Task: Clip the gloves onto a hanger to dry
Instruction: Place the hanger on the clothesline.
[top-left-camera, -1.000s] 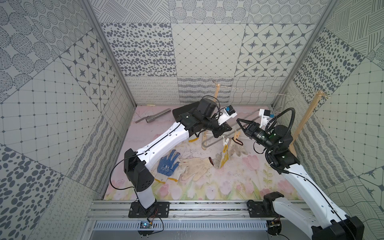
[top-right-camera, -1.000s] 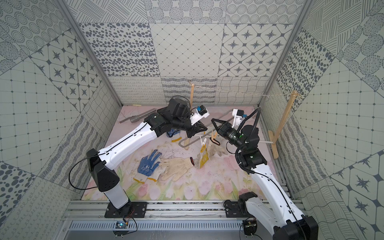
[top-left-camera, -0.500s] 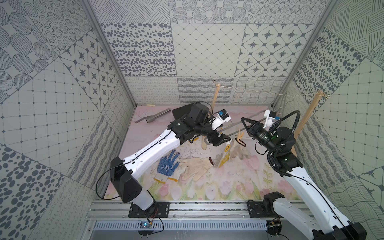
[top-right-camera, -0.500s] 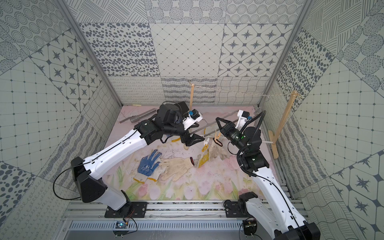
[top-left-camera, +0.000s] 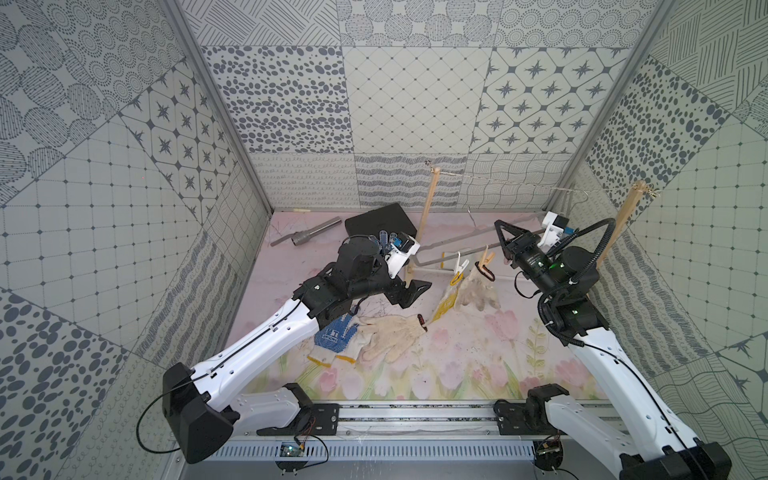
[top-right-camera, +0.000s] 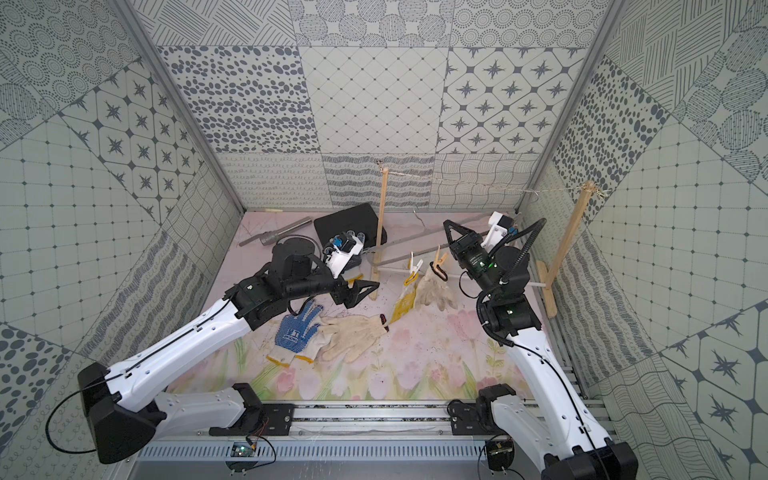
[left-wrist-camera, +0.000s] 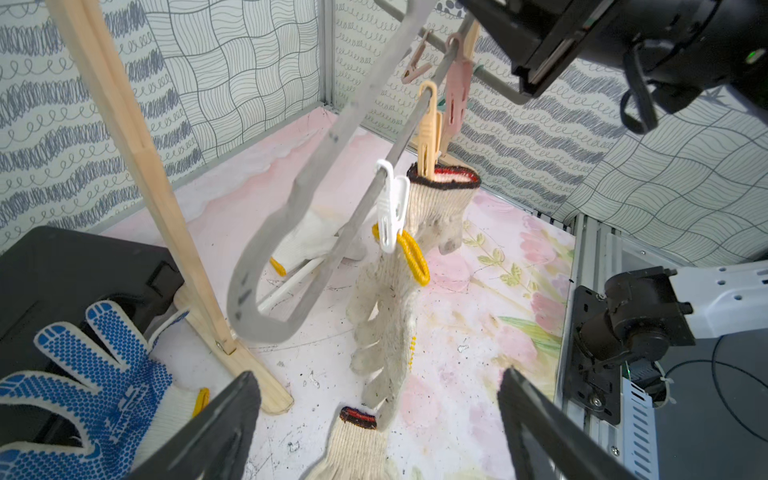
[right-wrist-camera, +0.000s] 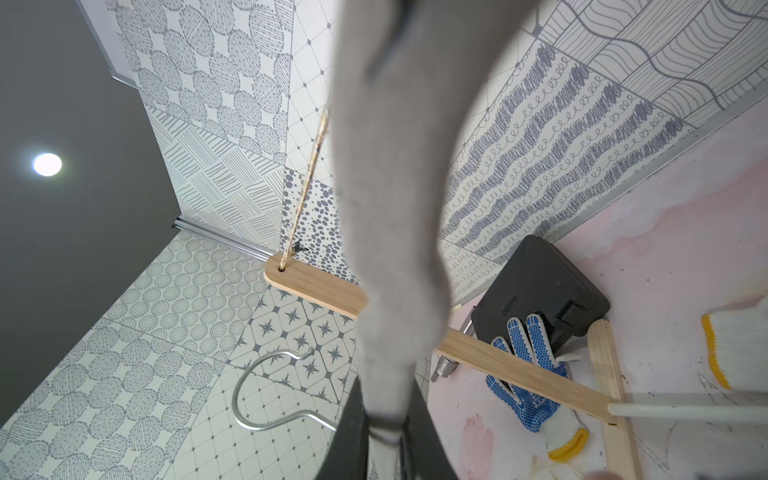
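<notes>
Gloves (top-right-camera: 353, 336): two clipped, the rest loose.
Hung pair: yellow-dotted glove (left-wrist-camera: 386, 316) on white peg (left-wrist-camera: 390, 212); hung cream glove (left-wrist-camera: 440, 208) on orange peg (left-wrist-camera: 428, 133).
Loose: flat cream glove (top-left-camera: 390, 338) and blue-dotted glove (top-left-camera: 334, 332) touching on the table (top-left-camera: 457, 365), mid-front. A second blue-dotted glove (right-wrist-camera: 523, 365) lies against the black case (left-wrist-camera: 62, 266).
Hanger place: hanger (left-wrist-camera: 328, 145) held in the air over the far right of the table, between wooden post (left-wrist-camera: 137, 166) and right arm.
Right gripper (right-wrist-camera: 384, 428): clamped on the hanger's end.
Left gripper (top-left-camera: 413, 293): jaws wide, empty, above the flat cream glove's cuff.
Step, judged: fetch the next glove.
Do it well: pinch the flat cream glove by one cuff edge so the rim can go up to a free peg; pink pegs (left-wrist-camera: 457, 91) look unused. Drop straight down, clear of the yellow-dotted glove's fingertips just beside that cuff and of the post's foot. The right arm should hold the hanger steady.
Hanger axis: long axis across the table, tilted, with the gripped end high and the rounded end low, pointing at the post's foot.
Hung glove axis: near vertical, cuffs up, fingers down.
Flat cream glove axis: cuff toward the hung pair, fingers toward the blue-dotted glove.
</notes>
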